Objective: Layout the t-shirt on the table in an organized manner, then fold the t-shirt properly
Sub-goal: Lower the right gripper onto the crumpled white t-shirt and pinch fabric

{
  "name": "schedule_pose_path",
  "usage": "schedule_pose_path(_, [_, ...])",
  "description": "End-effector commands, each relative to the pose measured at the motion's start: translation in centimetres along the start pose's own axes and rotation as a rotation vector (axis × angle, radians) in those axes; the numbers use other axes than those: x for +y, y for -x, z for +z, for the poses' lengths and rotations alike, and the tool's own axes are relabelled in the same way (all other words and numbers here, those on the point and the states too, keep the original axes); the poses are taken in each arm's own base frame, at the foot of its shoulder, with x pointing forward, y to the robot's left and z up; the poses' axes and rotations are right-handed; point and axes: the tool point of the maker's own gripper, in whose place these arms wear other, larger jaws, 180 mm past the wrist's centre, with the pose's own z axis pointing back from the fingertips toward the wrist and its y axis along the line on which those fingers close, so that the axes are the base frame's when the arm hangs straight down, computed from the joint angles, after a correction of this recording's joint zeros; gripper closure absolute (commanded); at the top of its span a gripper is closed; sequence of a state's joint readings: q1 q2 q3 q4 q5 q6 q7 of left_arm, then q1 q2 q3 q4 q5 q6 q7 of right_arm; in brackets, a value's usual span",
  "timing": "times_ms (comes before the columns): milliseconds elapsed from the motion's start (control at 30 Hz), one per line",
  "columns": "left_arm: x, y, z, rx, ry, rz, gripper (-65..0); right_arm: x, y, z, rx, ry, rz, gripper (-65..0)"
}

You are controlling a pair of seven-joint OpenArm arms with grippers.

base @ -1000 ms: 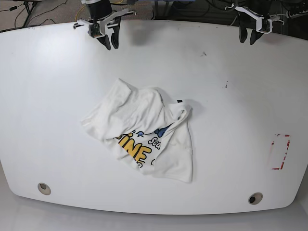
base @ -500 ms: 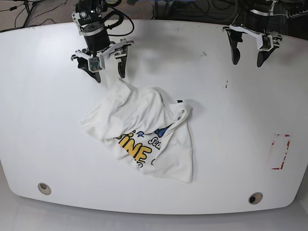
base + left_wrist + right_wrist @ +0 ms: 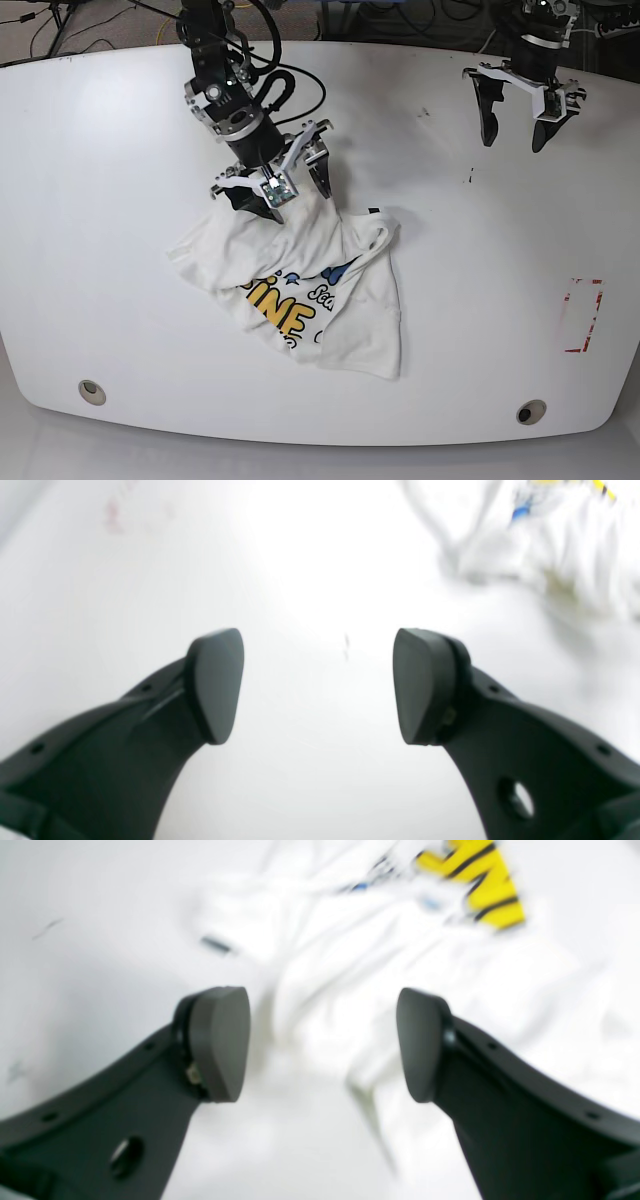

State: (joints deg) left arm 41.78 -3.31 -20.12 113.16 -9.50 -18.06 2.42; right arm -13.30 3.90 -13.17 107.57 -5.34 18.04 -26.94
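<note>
The white t-shirt [image 3: 300,255] lies crumpled in the middle of the table [image 3: 100,200], with yellow "FINE" lettering showing near its front and a small black tag [image 3: 373,211] at its far right edge. My right gripper [image 3: 283,190] is open and hangs well above the shirt's far edge. In the right wrist view the gripper [image 3: 322,1045] has both fingers spread, with a fold of the shirt [image 3: 400,955] between and beyond them. My left gripper [image 3: 515,125] is open and empty over bare table at the far right. In the left wrist view [image 3: 317,685] the shirt [image 3: 550,540] lies far off at top right.
A red-white tape rectangle [image 3: 583,315] marks the table's right side. Two metal grommet holes sit near the front edge, at left [image 3: 92,391] and right [image 3: 530,411]. Small dark scuffs [image 3: 470,177] lie near the left gripper. Cables run behind the table's far edge.
My right gripper has moved from the table's far edge toward me and to the right, and now hangs over the shirt's far edge. My left gripper has opened and come slightly forward. The shirt has not moved.
</note>
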Motion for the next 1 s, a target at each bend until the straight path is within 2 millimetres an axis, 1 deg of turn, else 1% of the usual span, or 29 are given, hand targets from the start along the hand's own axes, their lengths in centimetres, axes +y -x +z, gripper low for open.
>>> schedule_pose_path(0, [1.0,-1.4,0.2,-0.043,-0.016,-0.022,-42.6,1.7,-1.8,-1.3,-0.051,-0.066,0.025,-43.9])
schedule_pose_path(67, [1.3,-1.5,0.2,-0.045,-0.023,-0.028,-42.6,2.5,-2.1,-2.4,-0.051,-0.096,0.045,-43.9])
schedule_pose_path(167, [2.1,-1.6,0.4,-0.046,-0.042,-0.035,-42.6,3.8,-1.4,-4.0,-0.019,-0.144,0.067,-43.9])
schedule_pose_path(267, [2.6,-1.7,0.5,-0.047,-0.057,-0.041,-42.6,4.8,-1.4,-5.5,-0.005,-0.178,0.088,-43.9])
schedule_pose_path(400, [2.9,-1.7,0.6,-0.047,-0.063,-0.044,-42.6,5.9,-1.5,-7.3,0.014,-0.207,0.097,-43.4])
schedule_pose_path(533, [2.9,-1.6,0.7,-0.044,-0.064,-0.045,-42.6,5.9,-2.4,-8.7,-0.007,-0.212,0.092,-43.3])
schedule_pose_path(700, [3.0,-1.4,0.8,-0.038,-0.066,-0.046,-42.6,6.1,-2.8,-10.0,-0.041,-0.222,0.077,-43.8])
schedule_pose_path(833, [2.8,-1.0,1.1,-0.024,-0.062,-0.045,-42.6,5.5,-2.2,-11.1,-0.027,-0.219,0.082,-43.8])
schedule_pose_path(967, [2.1,-1.0,1.1,-0.021,-0.022,-0.048,-42.5,5.1,-1.3,-11.8,0.008,-0.217,0.085,-43.1])
